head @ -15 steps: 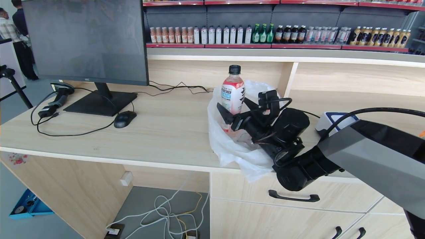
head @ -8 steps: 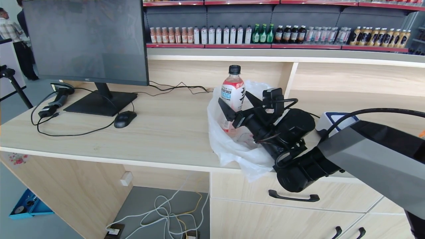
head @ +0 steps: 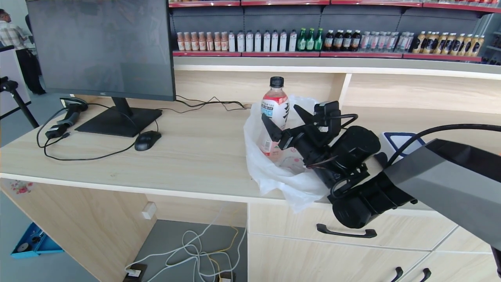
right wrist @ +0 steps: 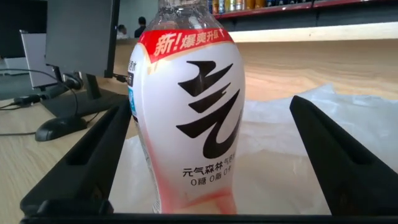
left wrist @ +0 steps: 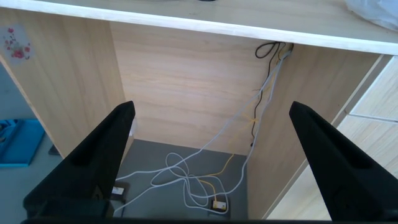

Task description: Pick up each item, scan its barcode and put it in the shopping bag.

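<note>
A pink-and-white drink bottle [head: 274,109] with a black cap stands upright inside the white shopping bag [head: 274,172] on the wooden counter [head: 188,156]. My right gripper [head: 279,111] is open at the bag's mouth. One finger is on each side of the bottle, and neither one presses on it. The right wrist view has the bottle [right wrist: 186,118] close up between the spread fingers of the right gripper [right wrist: 208,106], with the bag [right wrist: 280,155] under it. My left gripper [left wrist: 211,106] is open and holds nothing, low down in front of the counter's kneehole.
A monitor [head: 101,47], a mouse [head: 147,140] and a handheld scanner [head: 70,111] with cables occupy the counter's left. A white-and-blue device [head: 399,139] sits right of the bag. An upright wooden divider [head: 340,92] stands behind the bag. Drawers [head: 346,233] are below, and cables [left wrist: 205,180] lie on the floor.
My right gripper has drawn slightly right and up, still open. The bottle has stayed upright in the bag.
</note>
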Tool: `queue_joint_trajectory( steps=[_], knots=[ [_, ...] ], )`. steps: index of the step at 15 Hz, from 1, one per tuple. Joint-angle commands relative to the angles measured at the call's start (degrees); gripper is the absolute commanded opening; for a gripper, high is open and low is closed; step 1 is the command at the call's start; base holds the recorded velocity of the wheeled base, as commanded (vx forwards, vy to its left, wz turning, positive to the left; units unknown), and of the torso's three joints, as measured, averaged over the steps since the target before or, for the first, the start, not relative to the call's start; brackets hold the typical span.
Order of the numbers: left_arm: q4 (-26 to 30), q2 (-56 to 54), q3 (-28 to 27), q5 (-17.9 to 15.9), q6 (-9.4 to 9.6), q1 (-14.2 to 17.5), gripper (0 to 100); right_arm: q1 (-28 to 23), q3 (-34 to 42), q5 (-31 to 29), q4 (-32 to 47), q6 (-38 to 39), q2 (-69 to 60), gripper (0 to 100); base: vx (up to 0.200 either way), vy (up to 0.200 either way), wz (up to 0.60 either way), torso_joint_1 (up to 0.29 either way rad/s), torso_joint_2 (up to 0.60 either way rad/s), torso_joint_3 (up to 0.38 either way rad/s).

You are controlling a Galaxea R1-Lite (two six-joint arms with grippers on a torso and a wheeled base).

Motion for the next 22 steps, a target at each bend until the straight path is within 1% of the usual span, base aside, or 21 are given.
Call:
queue_joint_trajectory(
  steps=[1, 9, 15, 16, 22],
  knots=[
    [0.0, -0.02, 0.0, 0.01, 0.02, 0.0, 100, 0.08, 2.53, -0.56, -0.03, -0.76, -3.35, 100, 0.0, 0.0, 0.0, 0.0, 0.0, 0.0],
    [0.0, -0.02, 0.0, 0.01, 0.11, 0.0, 100, -0.01, 21.43, -1.08, -0.03, -1.73, -18.47, 100, 0.0, 0.0, 0.0, 0.0, 0.0, 0.0],
    [0.0, 0.06, 0.0, 0.01, 0.02, 0.0, 100, 0.52, 22.92, -1.08, -0.03, -1.73, -23.04, 100, 0.0, 0.0, 0.0, 0.0, 0.0, 0.0],
    [0.0, 0.06, 0.0, 0.01, 0.02, 0.0, 100, 1.93, 23.45, -1.08, -0.03, -1.55, -23.83, 100, 0.0, 0.0, 0.0, 0.0, 0.0, 0.0],
    [0.0, 0.06, 0.0, 0.01, 0.11, 0.0, 100, 2.28, 24.94, -1.08, -0.03, -1.55, -24.27, 100, 0.0, 0.0, -0.6, 0.005, 0.0, 0.003]
  ],
)
